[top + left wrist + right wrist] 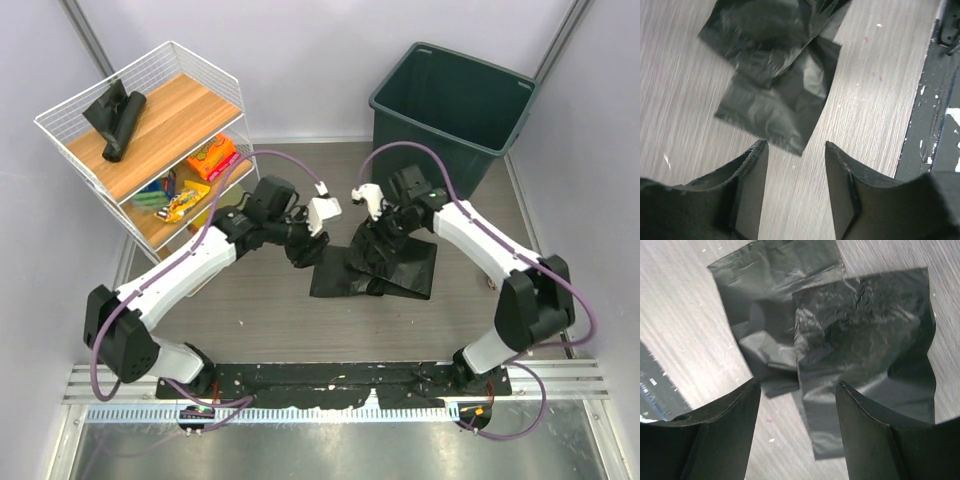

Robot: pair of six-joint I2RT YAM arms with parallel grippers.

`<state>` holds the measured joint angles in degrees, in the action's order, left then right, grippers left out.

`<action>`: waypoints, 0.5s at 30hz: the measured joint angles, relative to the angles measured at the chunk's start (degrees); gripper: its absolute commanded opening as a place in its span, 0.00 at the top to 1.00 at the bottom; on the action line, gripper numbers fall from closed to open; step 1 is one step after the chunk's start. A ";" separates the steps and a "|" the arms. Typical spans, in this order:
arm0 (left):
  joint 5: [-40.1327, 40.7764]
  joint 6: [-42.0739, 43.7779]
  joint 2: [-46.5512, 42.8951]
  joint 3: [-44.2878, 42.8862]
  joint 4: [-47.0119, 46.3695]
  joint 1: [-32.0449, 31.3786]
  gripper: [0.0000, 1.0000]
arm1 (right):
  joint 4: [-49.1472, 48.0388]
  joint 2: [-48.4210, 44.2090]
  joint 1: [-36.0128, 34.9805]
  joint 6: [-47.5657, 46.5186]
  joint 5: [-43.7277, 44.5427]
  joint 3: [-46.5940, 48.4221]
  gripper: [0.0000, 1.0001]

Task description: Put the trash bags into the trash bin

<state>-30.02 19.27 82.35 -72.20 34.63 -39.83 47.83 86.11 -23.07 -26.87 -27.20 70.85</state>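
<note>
The trash bags [865, 330] lie flat under my open right end effector [799, 385]; I should descend on the crumpled fold, probably catching both sheets.

Bright, even light from above fills the top view, which is sharp throughout; only faint, soft shadows lie on the grey worktop [270, 325] beneath the arms. In the left wrist view the worktop grain and the glossy trash bags [775, 107] smear with blur, and the left pincer [796, 146] looms dark and soft. In the right wrist view, sheen streaks the crinkled plastic, the worktop washes near white, and the right pincer [797, 386] sits in shadow.
</note>
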 measured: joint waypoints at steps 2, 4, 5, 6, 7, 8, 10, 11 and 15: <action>1.03 -0.28 -2.19 2.01 0.37 2.51 0.36 | -2.97 3.39 -1.97 0.50 2.14 0.13 0.31; 1.99 -0.68 -4.17 3.72 0.87 4.83 0.33 | -4.96 7.37 -3.91 0.79 3.98 0.74 0.30; 2.38 -0.68 -5.18 4.55 1.07 6.10 0.33 | -6.01 9.57 -4.94 0.81 4.92 1.11 0.29; 2.82 -0.72 -6.23 5.31 1.36 7.34 0.32 | -6.80 11.61 -5.90 0.85 5.79 1.49 0.29; 3.08 -0.74 -6.97 5.81 1.60 8.20 0.32 | -7.50 13.55 -6.73 0.85 6.73 1.86 0.28; 3.39 -0.74 -7.87 6.43 1.88 9.22 0.32 | -7.98 14.93 -7.37 0.87 7.61 2.12 0.28; 3.74 -0.63 -9.42 7.37 2.71 10.49 0.32 | -9.16 17.79 -8.61 0.85 9.42 2.69 0.28; 3.89 -0.59 -10.03 7.65 3.17 10.80 0.31 | -9.68 19.04 -9.20 0.74 10.45 2.93 0.28; 4.09 -0.09 -11.41 8.07 4.39 11.41 0.31 | -11.28 22.23 -10.64 0.24 13.84 3.58 0.34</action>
<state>-25.93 19.18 70.94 -64.14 39.03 -28.42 36.56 108.33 -33.71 -26.63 -13.37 74.43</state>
